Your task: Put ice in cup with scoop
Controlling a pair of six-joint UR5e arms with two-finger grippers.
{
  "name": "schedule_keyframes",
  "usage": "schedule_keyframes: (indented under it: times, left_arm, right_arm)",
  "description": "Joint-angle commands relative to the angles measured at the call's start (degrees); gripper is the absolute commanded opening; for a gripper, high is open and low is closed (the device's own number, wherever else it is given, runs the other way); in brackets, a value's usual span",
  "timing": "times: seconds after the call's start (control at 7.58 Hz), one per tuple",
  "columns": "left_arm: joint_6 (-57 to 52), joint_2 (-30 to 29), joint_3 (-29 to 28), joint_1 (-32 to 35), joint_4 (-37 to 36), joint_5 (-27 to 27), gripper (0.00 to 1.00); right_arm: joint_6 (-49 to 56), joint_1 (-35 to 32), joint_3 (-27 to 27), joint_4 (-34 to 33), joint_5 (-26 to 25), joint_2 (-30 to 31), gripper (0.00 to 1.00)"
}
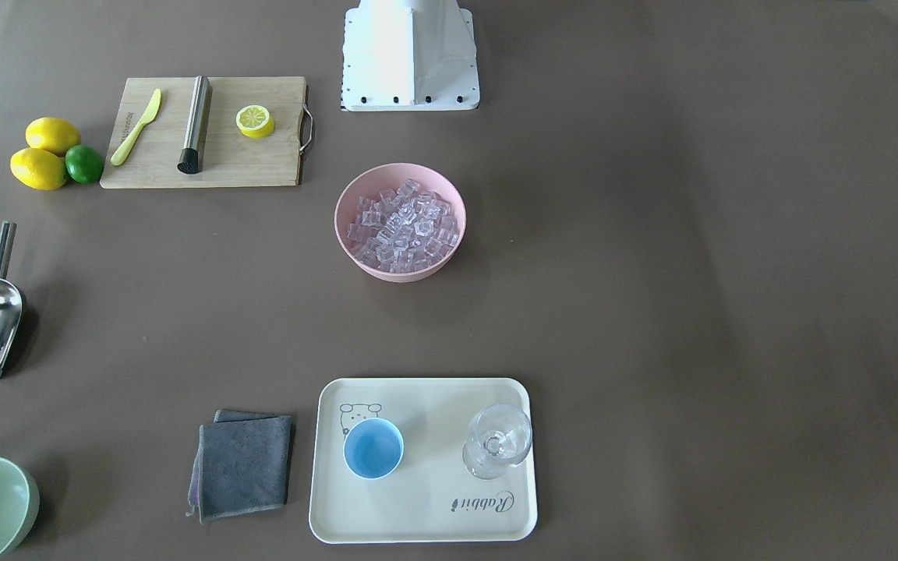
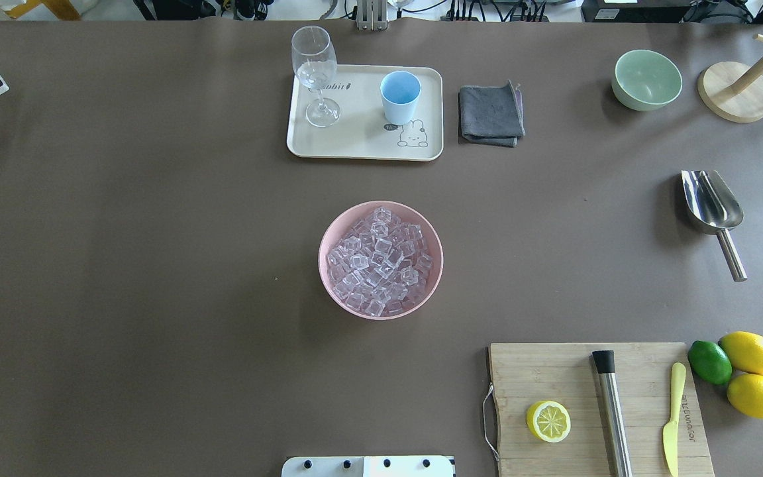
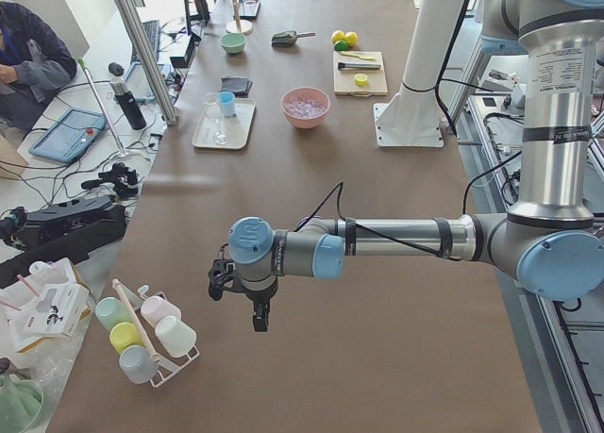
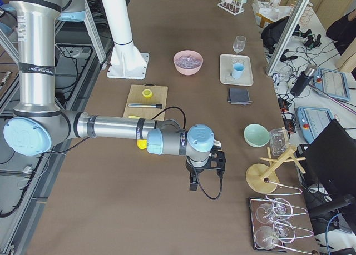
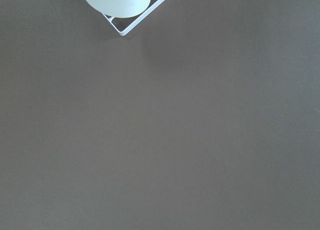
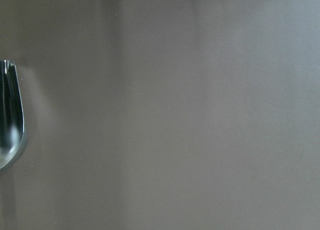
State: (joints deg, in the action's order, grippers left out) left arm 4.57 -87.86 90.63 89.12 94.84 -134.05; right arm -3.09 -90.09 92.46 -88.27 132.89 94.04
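Observation:
The ice (image 2: 380, 262) fills a pink bowl (image 2: 322, 255) at the table's middle. The light-blue cup (image 2: 400, 94) stands upright and empty on a cream tray (image 2: 355, 140) at the far side. The silver scoop (image 2: 710, 201) lies on the table at the robot's right, handle towards the robot; its edge shows in the right wrist view (image 6: 10, 125). My left gripper (image 3: 257, 315) hangs over the table's left end, far from all of these. My right gripper (image 4: 193, 184) hangs over the right end, beyond the scoop. Neither shows its fingers well enough; I cannot tell open or shut.
A stemmed glass (image 2: 315, 69) shares the tray. A grey cloth (image 2: 491, 114) and a green bowl (image 2: 646, 79) lie right of it. A cutting board (image 2: 593, 404) holds a lemon half, steel cylinder and yellow knife; lemons and a lime (image 2: 709, 362) sit beside it.

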Motion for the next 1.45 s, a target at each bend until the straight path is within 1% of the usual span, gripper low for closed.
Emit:
schedule_keyframes:
  times: [0.0,0.92,1.05,1.19,1.32]
  left_arm:
    - [0.0,0.0,0.1,0.0,0.0,0.0,0.98]
    - [0.0,-0.1,0.1,-0.1,-0.2,0.0,0.98]
    - [0.0,-0.1,0.0,-0.1,-0.2,0.0,0.98]
    - [0.0,-0.1,0.1,-0.1,-0.3,0.0,0.98]
    - [0.0,-0.1,0.1,-0.1,-0.1,0.0,0.98]
  right_arm:
    - [0.4,0.0,0.1,0.1,-0.2,0.0,1.0]
    - [-1.3,-0.1,0.8,0.1,0.5,0.9,1.0]
    - [-3.2,0.2,0.8,0.1,1.0,0.5,1.0]
    - [-9.1,1.3,1.4,0.3,3.9,0.4,1.0]
    - [-11.4,3.8,2.9,0.5,5.0,0.4,1.0]
